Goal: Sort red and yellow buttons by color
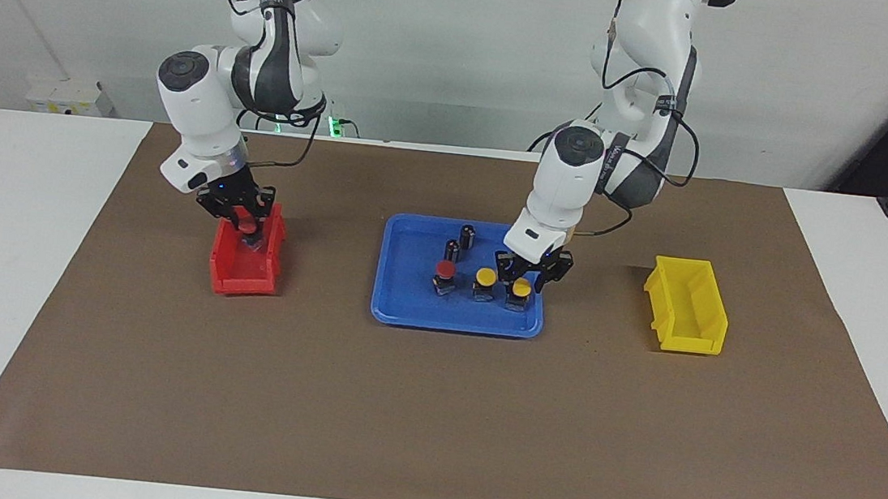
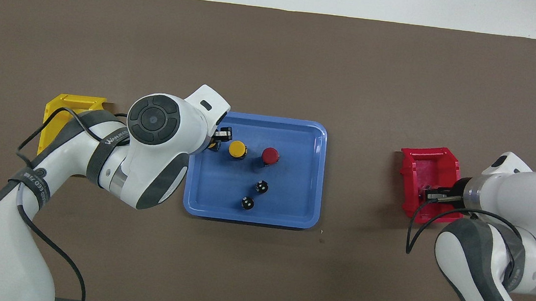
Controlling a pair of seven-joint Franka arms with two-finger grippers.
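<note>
Sitting mid-mat, blue tray (image 1: 397, 310) holding 2 yellow buttons, 1 red, 2 dark cylinders (not for sorting). Lowering into red bin (image 1: 244, 269), right gripper (image 1: 247, 222) clamping a red button (image 1: 248, 226). Closing on yellow button (image 1: 521, 288), left gripper (image 1: 521, 276); lifting toward yellow bin (image 1: 687, 305) likely next.

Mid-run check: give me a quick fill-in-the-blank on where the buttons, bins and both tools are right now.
1. The right tool holds a red button over the ____ bin.
2. The left tool is shut on a ____ button in the blue tray.
3. The yellow bin holds ____ buttons.

Missing words: red; yellow; no
</note>
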